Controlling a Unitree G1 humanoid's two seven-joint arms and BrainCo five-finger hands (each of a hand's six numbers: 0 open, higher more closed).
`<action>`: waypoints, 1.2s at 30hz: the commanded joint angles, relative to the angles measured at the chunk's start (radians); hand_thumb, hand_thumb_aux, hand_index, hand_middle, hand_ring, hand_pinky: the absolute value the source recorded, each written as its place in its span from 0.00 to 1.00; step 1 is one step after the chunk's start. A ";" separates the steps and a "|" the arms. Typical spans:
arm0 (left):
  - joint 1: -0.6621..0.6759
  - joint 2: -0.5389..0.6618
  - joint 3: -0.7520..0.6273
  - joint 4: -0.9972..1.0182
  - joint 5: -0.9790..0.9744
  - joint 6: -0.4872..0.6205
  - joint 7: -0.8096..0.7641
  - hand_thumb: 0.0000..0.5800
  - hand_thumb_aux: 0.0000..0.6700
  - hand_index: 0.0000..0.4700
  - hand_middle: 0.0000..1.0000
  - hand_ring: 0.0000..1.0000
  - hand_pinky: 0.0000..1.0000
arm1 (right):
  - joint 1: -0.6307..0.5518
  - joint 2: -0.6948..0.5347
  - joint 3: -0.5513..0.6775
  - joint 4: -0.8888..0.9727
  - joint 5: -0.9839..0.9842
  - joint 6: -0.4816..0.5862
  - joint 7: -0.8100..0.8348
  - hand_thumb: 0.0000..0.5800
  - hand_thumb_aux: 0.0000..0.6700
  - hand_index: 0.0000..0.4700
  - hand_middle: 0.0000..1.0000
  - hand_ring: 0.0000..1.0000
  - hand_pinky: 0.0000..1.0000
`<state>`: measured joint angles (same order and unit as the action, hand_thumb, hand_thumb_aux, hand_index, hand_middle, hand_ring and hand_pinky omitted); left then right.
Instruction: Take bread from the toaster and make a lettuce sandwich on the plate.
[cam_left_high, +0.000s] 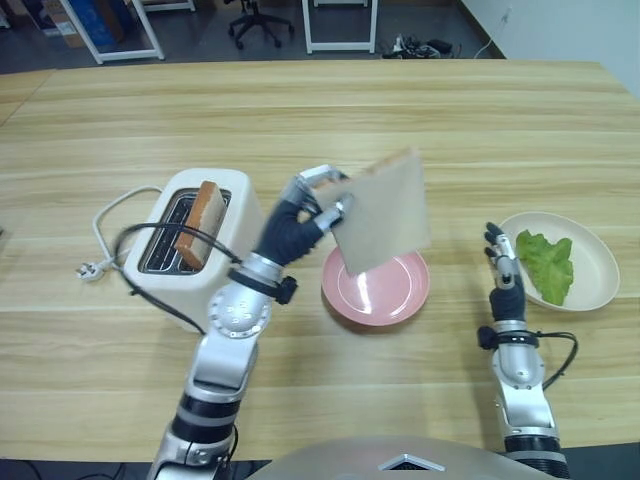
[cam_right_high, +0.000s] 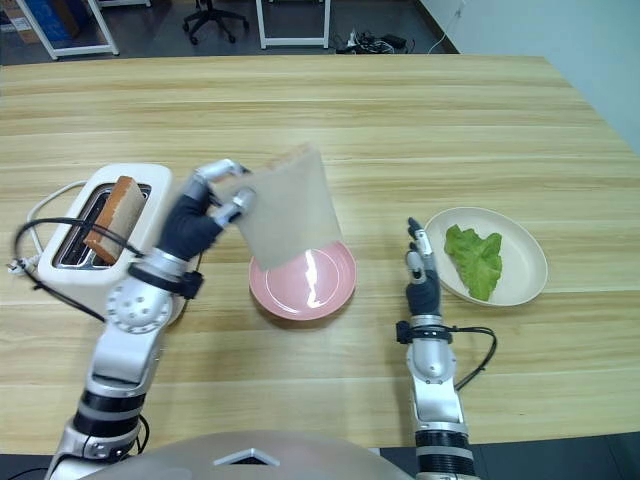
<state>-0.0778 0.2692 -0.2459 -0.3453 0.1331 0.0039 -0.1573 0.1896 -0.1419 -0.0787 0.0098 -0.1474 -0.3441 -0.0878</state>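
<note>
Well, the left hand (cam_left_high: 310, 205) was up in the air, and its fingers were pinching one edge of a flat slice of bread (cam_left_high: 385, 215). The slice hung tilted above the pink plate (cam_left_high: 410, 302), not touching it. Another brown slice (cam_left_high: 200, 222) stuck up out of a slot in the white toaster (cam_left_high: 232, 200), just to the left of the plate. The right hand (cam_left_high: 503, 270) held nothing, and its fingers were straight. It stood just beside a cream bowl (cam_left_high: 600, 265) with green lettuce (cam_left_high: 548, 265) in it. All of it sat on a wooden table (cam_left_high: 400, 110).
</note>
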 joint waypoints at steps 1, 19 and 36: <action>-0.093 0.022 -0.068 0.232 0.138 -0.055 0.002 1.00 1.00 1.00 1.00 1.00 1.00 | 0.002 -0.014 -0.035 -0.022 0.025 0.017 0.004 0.00 0.00 0.00 0.00 0.00 0.00; -0.144 0.051 -0.171 0.502 0.174 -0.123 -0.275 1.00 1.00 1.00 1.00 1.00 1.00 | 0.027 -0.005 -0.024 -0.033 0.007 0.027 0.016 0.00 0.00 0.00 0.00 0.00 0.00; -0.145 0.184 -0.153 0.127 1.065 -0.036 0.514 0.00 0.00 0.00 0.00 0.00 0.00 | 0.025 -0.045 -0.047 -0.105 -0.021 0.023 0.031 0.00 0.00 0.00 0.00 0.00 0.00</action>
<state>-0.2564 0.4479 -0.4286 -0.1630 1.1796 -0.0354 0.3155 0.2229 -0.1586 -0.1074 -0.0669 -0.1405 -0.3204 -0.0559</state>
